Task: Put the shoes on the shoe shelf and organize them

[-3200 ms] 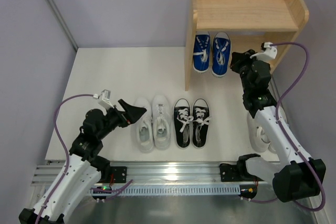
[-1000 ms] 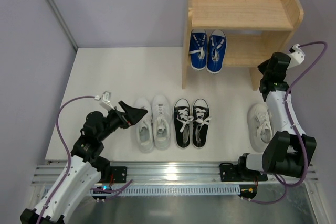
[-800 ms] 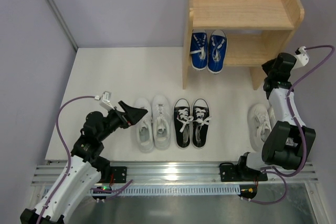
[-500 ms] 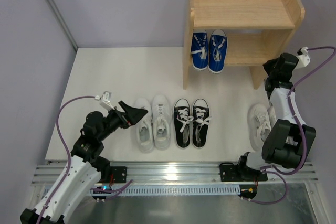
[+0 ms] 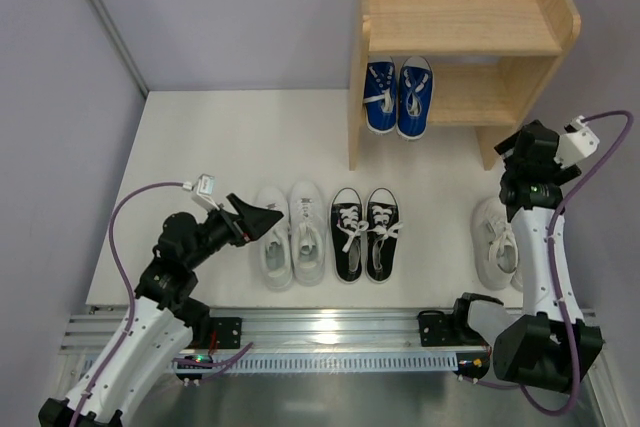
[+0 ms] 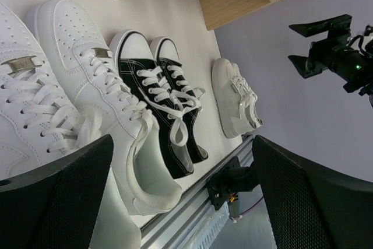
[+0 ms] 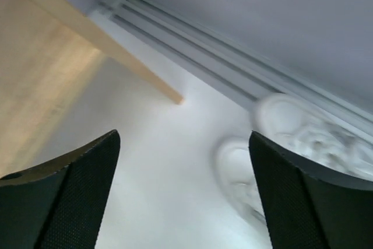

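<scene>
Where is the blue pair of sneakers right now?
In the top view, the blue sneakers sit on the shoe shelf's lower tier, at its left end.

The wooden shelf (image 5: 460,22) stands at the far right corner of the worktop (image 5: 250,137), with the blue pair (image 5: 398,97) upright on the left of its lower tier. White low-tops (image 5: 292,235) and the black pair (image 5: 364,233) sit side by side near the near edge. The smaller white pair (image 5: 495,242) lies by the right edge.

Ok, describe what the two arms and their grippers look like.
The left arm and right arm have white link shells with black joints. A purple cable loops back from each wrist, where a small white camera block sits. The left gripper and right gripper are black; their fingers are broad, with finely dimpled inner faces.
</scene>
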Motion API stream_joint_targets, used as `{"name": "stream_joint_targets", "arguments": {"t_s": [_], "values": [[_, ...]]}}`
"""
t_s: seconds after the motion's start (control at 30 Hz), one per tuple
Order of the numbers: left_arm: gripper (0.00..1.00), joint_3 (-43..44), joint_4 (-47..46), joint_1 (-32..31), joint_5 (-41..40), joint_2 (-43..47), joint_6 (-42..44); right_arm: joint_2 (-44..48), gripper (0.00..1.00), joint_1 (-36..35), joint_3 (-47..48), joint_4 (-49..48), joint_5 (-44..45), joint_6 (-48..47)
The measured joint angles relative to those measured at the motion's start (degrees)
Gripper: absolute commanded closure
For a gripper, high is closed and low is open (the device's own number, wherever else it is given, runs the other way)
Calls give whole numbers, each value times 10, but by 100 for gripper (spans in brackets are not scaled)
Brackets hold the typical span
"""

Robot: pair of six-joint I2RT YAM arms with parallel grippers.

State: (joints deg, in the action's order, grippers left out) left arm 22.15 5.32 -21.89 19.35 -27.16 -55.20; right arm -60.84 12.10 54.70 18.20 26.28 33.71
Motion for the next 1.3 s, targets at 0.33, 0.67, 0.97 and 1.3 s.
{"name": "stream_joint_targets", "arguments": {"t_s": [0.33, 0.67, 0.97, 1.3], "values": [[0, 1, -42, 0, 48, -90, -21, -129, 0, 3, -3, 250, 89, 11], [0, 13, -72, 0, 62, -114, -51, -108, 0, 16, -62, 323, 133, 86], [0, 13, -73, 0, 62, -94, -64, -43, 0, 104, -94, 307, 111, 84], [0, 8, -73, 0, 62, -78, -63, -139, 1, 149, -123, 208, 44, 54]]}}
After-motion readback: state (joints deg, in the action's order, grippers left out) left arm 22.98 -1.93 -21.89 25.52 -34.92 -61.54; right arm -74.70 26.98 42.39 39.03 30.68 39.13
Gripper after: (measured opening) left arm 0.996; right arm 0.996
